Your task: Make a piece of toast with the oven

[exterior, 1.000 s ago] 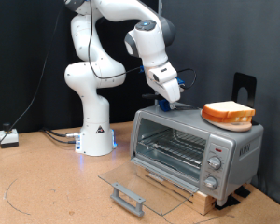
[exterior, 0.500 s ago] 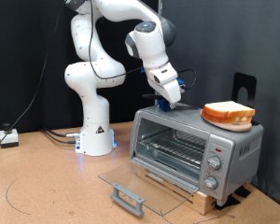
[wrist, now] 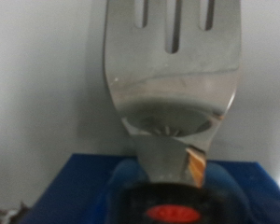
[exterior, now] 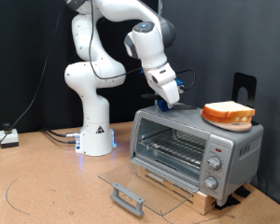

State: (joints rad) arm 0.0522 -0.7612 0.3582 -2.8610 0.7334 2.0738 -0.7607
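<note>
Only your fingers have closed since the earlier frames: your arm and everything on the bench (exterior: 47, 187) sit as they did a second ago. Your hand (exterior: 170, 99) hangs over the top of the oven (exterior: 191, 149), toward its end at nine o'clock in the exterior view. In the wrist view you see it closed on the black handle of a slotted metal spatula (wrist: 173, 84), whose blade lies against a pale surface. Look to three o'clock of the hand in the exterior view and you find the piece of toast (exterior: 230, 113) lying on a beige dish (exterior: 224, 121) on the oven's roof, well apart from the fingers. Your oven's glass door (exterior: 140, 183) is dropped fully open onto the bench, its handle toward six o'clock, and the wire rack (exterior: 173, 149) inside shows bare. Two round knobs (exterior: 215, 169) line the side panel at the oven's three o'clock end
</note>
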